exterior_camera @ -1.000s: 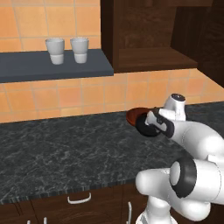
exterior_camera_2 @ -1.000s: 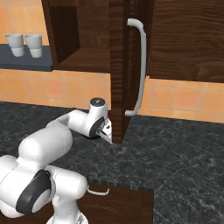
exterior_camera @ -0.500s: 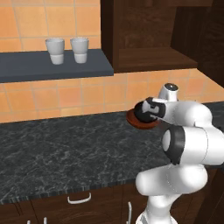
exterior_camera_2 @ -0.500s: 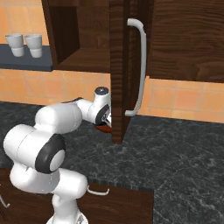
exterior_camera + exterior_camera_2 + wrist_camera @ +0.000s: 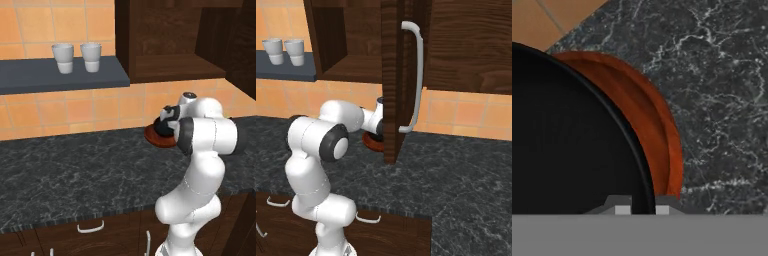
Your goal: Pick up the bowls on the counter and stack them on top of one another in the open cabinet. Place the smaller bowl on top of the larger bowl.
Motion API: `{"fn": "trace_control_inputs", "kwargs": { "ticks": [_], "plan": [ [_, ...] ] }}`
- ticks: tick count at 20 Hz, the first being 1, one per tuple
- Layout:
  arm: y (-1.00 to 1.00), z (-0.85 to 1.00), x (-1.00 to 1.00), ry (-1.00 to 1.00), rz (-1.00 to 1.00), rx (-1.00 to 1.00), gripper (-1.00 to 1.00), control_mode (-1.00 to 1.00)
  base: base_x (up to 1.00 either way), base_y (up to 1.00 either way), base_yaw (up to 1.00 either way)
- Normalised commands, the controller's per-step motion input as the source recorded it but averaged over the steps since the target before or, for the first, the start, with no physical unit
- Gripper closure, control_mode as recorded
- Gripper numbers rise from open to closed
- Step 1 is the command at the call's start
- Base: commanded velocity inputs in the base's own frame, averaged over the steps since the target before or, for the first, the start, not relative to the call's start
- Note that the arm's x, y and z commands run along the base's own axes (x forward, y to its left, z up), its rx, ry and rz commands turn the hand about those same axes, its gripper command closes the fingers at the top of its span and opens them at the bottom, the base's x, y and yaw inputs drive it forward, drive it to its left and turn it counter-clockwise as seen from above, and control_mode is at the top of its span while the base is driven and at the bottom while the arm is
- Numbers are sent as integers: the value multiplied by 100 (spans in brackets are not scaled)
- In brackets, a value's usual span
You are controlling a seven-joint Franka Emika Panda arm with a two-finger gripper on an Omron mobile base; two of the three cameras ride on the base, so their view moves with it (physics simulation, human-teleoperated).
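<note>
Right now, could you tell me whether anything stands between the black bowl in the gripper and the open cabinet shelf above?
Nothing visible does. The gripper is shut on the black bowl's rim, over the wooden bowl; the cabinet shelf above looks bare.

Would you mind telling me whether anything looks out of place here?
The black bowl sits inside the brown wooden bowl on the counter, not in the cabinet. The pincer is shut on its rim.
</note>
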Motion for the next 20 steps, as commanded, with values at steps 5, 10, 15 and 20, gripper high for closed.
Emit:
{"fn": "trace_control_inputs", "kwargs": {
  "ticks": [5,10,15,20],
  "plan": [
    [-6,-33,43,0,0,-3,100,-100,0,0,0],
    [0,-7,47,0,0,-1,-100,-100,0,0,0],
    [-14,10,-16,0,0,4,-100,-100,0,0,0],
    [-39,26,-70,0,0,11,-100,-100,0,0,0]
  ]
}}
